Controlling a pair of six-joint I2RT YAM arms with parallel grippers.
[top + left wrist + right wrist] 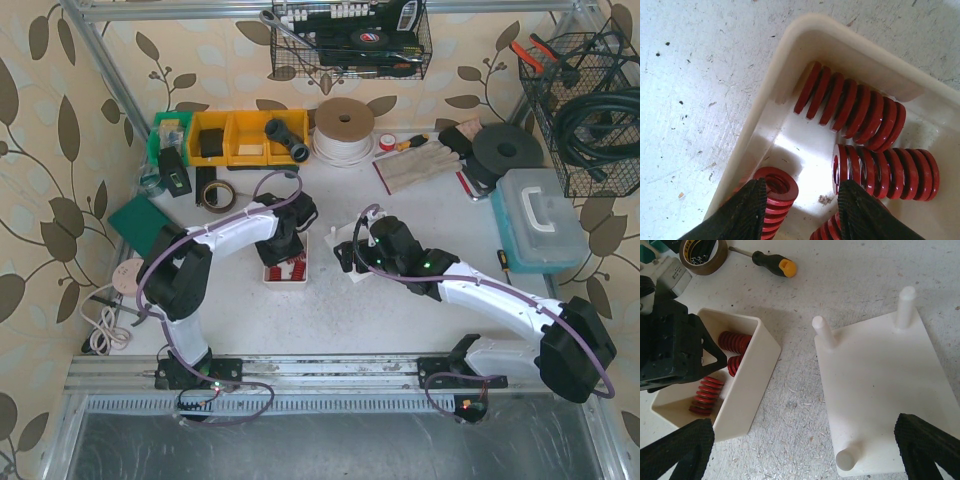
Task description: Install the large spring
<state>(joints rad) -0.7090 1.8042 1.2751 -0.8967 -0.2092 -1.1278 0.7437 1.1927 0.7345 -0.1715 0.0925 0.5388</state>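
Springs: several red coils lie loose in a white tray [760, 130] on the counter [800, 410]. The tray's walls stop them rolling away and keep them within one arm's reach.
Large spring [850, 112]: I take it to be the fat coil lying on its side against the tray's far wall. It is not yet picked up.
Left fingers [747, 212]: parted and holding nothing, they hang just above the tray's near corner, with one tip over an upright coil [777, 192]. Parted like this, they can drop either side of a coil.
Plate [880, 385]: this flat white plate sits just beside the tray, so the carry is short. Three pegs show, and the one nearest the tray [824, 331] stands upright, so a coil can slide down over it.
Right fingers [680, 450]: spread wide and empty, they hover over the plate's near edge. They are probably there to steady the plate while the other arm fetches.
Step in hand: choosing and gripping a coil. All visible pegs are bare, so the install has not started.
Risk: the left fingers sit nearer the upright coil than the large one, so they may grab the wrong spring.
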